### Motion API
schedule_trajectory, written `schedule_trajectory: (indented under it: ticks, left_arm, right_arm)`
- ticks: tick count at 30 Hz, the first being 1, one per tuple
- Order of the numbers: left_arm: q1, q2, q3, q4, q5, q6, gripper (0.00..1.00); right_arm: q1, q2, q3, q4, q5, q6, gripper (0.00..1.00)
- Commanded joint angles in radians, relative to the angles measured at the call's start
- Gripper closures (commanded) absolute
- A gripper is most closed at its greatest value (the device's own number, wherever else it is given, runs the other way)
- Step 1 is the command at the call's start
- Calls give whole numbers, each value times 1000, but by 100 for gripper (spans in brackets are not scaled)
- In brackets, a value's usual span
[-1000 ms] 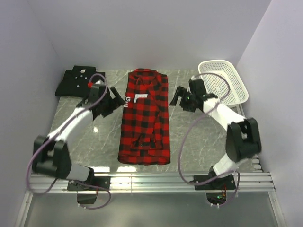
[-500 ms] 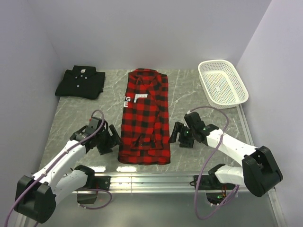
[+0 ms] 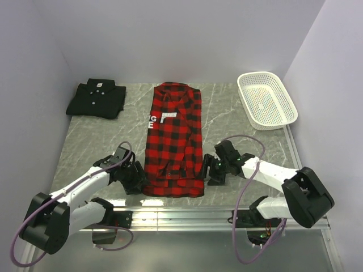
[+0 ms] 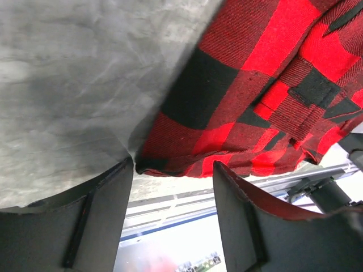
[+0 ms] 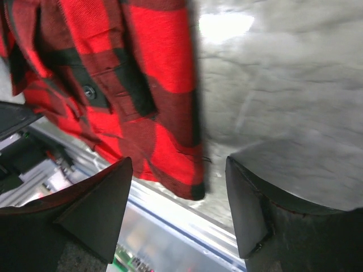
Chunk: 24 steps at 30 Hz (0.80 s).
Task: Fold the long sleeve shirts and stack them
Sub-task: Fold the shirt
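Left hand parted, straddling the 7 o'clock hem corner of plaid shirt, nothing clamped. Right hand likewise at the 5 o'clock corner. From above, fingertips hidden under wrists. Plaid shirt mid-counter, long axis 12–6, collar at 12. Black shirt folded at 10 o'clock.

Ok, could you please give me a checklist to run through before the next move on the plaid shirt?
1. Left gripper open and lined up on the near-left corner of the plaid shirt: ok.
2. Right gripper open, near-right corner in its gap: ok.
3. Cloth clamped on both sides: not ok, both sets of jaws stand apart.
4. Plaid shirt lying flat and straight: ok.
5. Every cloth layer within the jaws: cannot tell.
6. Black shirt folded at the far left, clear of both arms: ok.
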Motion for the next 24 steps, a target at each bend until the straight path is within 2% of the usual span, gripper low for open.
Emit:
schedule_trajectory:
  ticks: [1, 5, 9, 10, 12, 13, 15, 16, 19, 24]
  left_arm:
    - [-14, 29, 8, 37, 23, -10, 36]
    - [-26, 58, 6, 49, 35, -12, 41]
    - [-35, 61, 2, 52, 49, -16, 54]
    - [-35, 59, 5, 46, 49, -16, 63]
    - [-37, 41, 19, 37, 51, -18, 71]
    - [-37, 35, 26, 29, 40, -16, 81]
    - [-37, 9, 63, -11, 20, -10, 93]
    - [-37, 0, 77, -29, 2, -8, 95]
    - [-37, -28, 117, -72, -11, 2, 100]
    - [-37, -65, 106, -129, 43, 21, 100]
  right_arm:
    - [28, 50, -6, 31, -26, 6, 28]
    - [54, 116, 8, 42, -58, 1, 33]
    - [65, 134, 17, 45, -66, -6, 44]
    - [65, 131, 24, 39, -64, -11, 51]
    - [66, 124, 34, 10, -46, -28, 60]
    - [66, 113, 44, -1, -40, -34, 74]
    - [66, 98, 58, -36, -28, -59, 87]
    - [66, 78, 69, -41, -21, -68, 99]
    - [66, 45, 90, -72, -31, -97, 100]
    - [66, 22, 97, -133, -93, -149, 100]
